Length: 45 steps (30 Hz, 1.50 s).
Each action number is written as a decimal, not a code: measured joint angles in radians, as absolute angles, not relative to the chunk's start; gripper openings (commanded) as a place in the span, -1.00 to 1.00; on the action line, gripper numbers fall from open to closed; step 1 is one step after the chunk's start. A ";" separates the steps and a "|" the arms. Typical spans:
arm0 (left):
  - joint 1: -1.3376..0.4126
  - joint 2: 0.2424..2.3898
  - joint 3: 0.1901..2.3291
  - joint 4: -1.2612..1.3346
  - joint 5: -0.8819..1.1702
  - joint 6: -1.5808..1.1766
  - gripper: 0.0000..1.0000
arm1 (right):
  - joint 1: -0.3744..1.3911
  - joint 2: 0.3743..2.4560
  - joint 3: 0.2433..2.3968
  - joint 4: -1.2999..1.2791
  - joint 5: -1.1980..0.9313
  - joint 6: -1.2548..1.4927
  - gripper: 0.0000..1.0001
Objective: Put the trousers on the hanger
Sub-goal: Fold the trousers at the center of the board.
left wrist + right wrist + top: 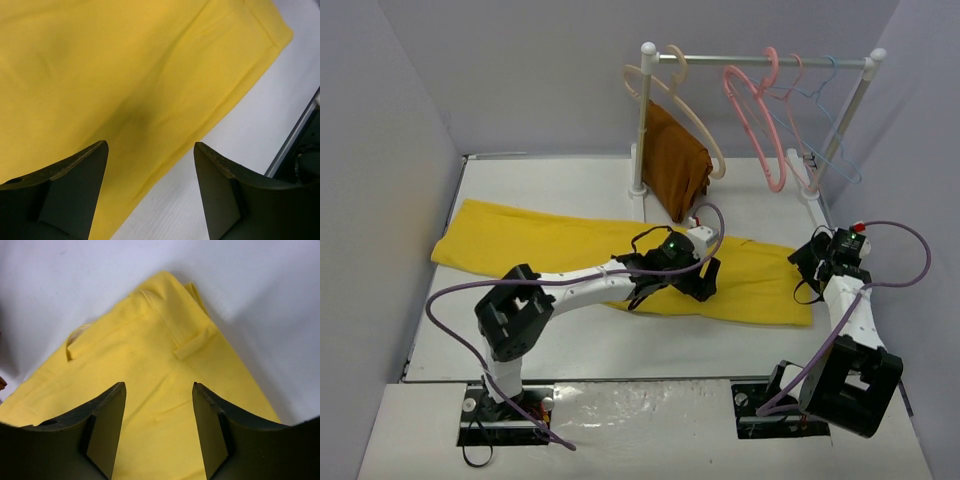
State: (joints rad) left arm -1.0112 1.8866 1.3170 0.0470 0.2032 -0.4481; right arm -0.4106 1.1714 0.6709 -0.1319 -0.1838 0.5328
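Note:
The yellow trousers (540,245) lie flat across the table from far left to near right. My left gripper (703,283) is open and empty just above their near edge; in the left wrist view (150,146) cloth (100,75) and bare table show between its fingers. My right gripper (807,263) is open and empty over the waist end; the right wrist view (158,386) shows the waistband and belt loops (195,346). The pink hanger (757,115) hangs on the rail, with a second thinner one (794,100) beside it.
A white clothes rail (770,62) stands at the back on two posts. A thick beige hanger (695,120) carries a rust-brown cloth (675,165). A light blue hanger (832,115) hangs at the rail's right end. Grey walls close in left, back and right.

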 measured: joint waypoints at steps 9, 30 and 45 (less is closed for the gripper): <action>-0.877 1.527 1.215 -0.169 0.076 -0.442 0.56 | -0.391 1.248 0.680 -0.153 -0.106 0.476 1.00; -0.493 0.988 0.860 -0.442 -0.005 -0.236 0.65 | -0.358 1.493 0.742 -0.152 -0.060 0.356 1.00; -0.477 1.004 0.834 -0.438 -0.039 -0.203 0.66 | -0.293 1.591 0.822 -0.140 -0.044 0.334 -0.35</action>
